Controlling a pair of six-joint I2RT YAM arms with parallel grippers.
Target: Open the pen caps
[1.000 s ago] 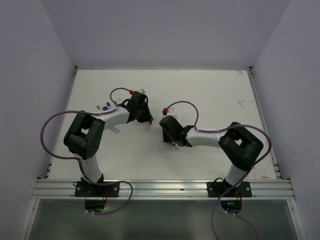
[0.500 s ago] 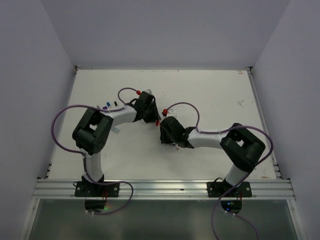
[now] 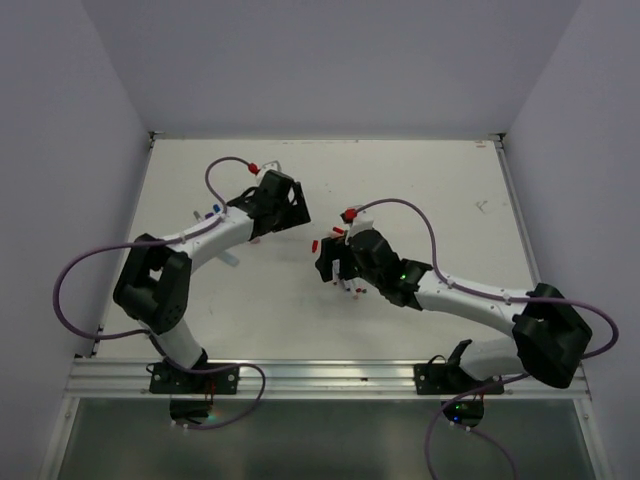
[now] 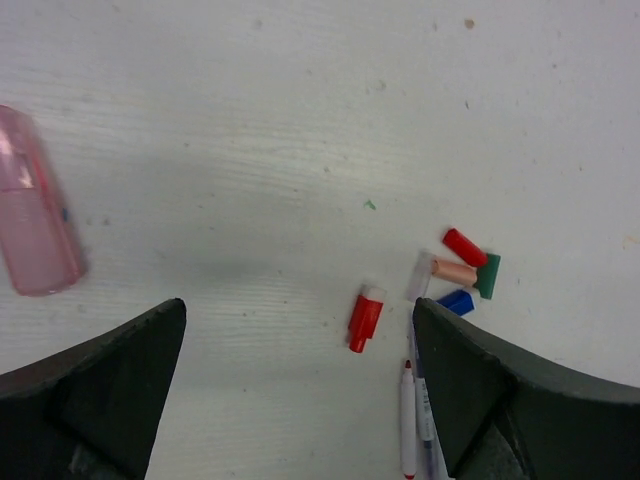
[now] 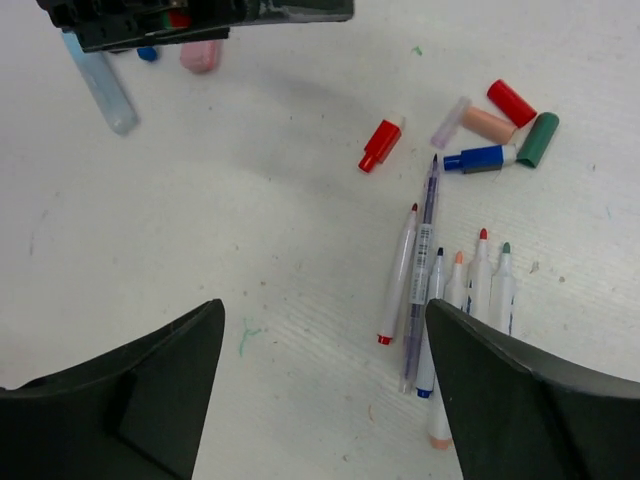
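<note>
My left gripper (image 4: 300, 318) hangs open over the table with nothing between its fingers. Below it lies a loose red pen cap (image 4: 365, 318) with a white end, also seen as the red pen cap (image 5: 380, 145) and the red pen cap (image 3: 314, 242). To its right sits a small cluster of pen caps (image 5: 505, 128): red, salmon, green, blue and a clear one. My right gripper (image 5: 325, 320) is open and empty too, above bare table left of a row of uncapped white pens (image 5: 455, 285). From above, the left gripper (image 3: 288, 212) and right gripper (image 3: 334, 266) stand apart.
A pink highlighter (image 4: 35, 230) lies left of the left gripper. A light blue highlighter (image 5: 100, 85) and a pink one (image 5: 200, 55) lie under the left arm. More small blue and purple pieces (image 3: 213, 212) rest by the left arm's forearm. Walls enclose the table.
Both grippers have gone from shut to open and drawn apart. The red cap now lies loose on the table. The left gripper pulled back left; the right gripper rose.
</note>
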